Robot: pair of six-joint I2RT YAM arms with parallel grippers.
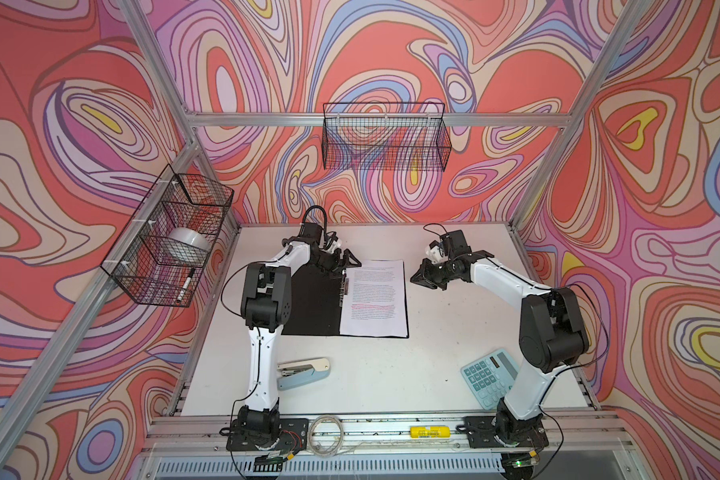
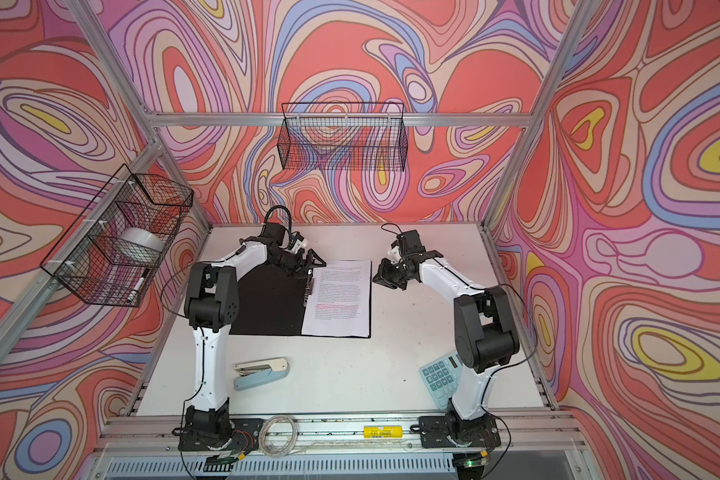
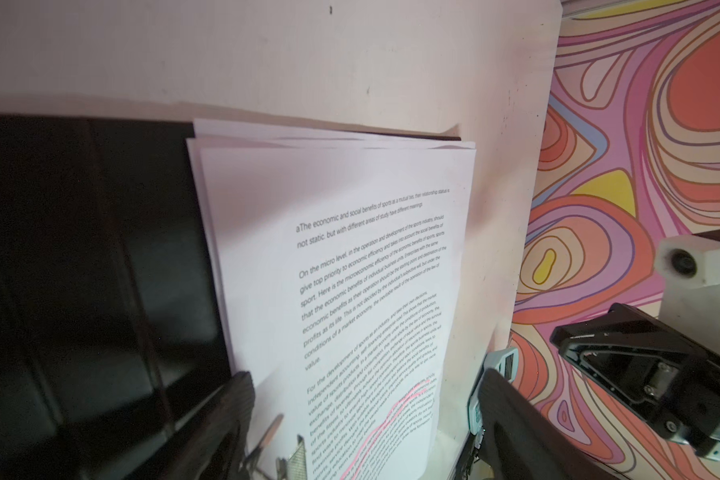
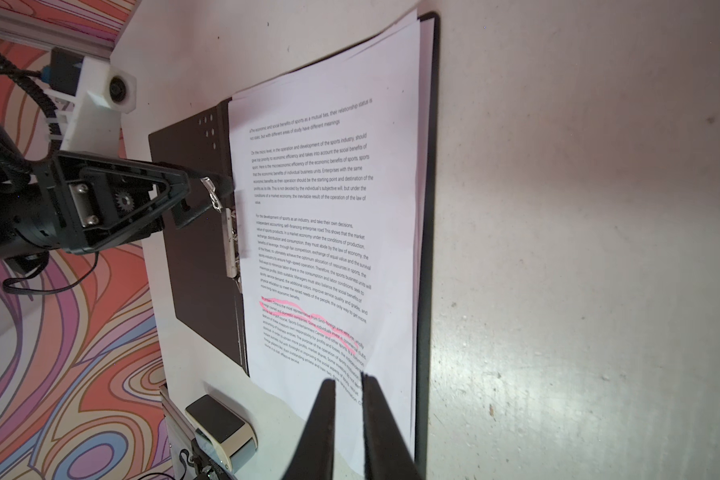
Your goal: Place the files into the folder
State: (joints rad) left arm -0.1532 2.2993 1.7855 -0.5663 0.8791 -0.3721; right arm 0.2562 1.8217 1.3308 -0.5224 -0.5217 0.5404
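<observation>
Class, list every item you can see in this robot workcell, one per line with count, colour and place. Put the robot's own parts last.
folder: one, black inside, open on table
files: a few sheets, white with pink highlighting, on folder's right half
clip: one, metal, at folder's spine
stapler: one, pale blue and cream, front left
calculator: one, blue, front right
wire baskets: two, black, left rail and back rail
bowl: one, white, left basket
marker: one, white and black, left basket
left end effector: black, open, at clip
right end effector: black, shut, empty, beside files

White table (image 1: 391, 374) carries the open folder (image 1: 312, 307), a stapler (image 1: 304, 372), a calculator (image 1: 489, 376).
</observation>
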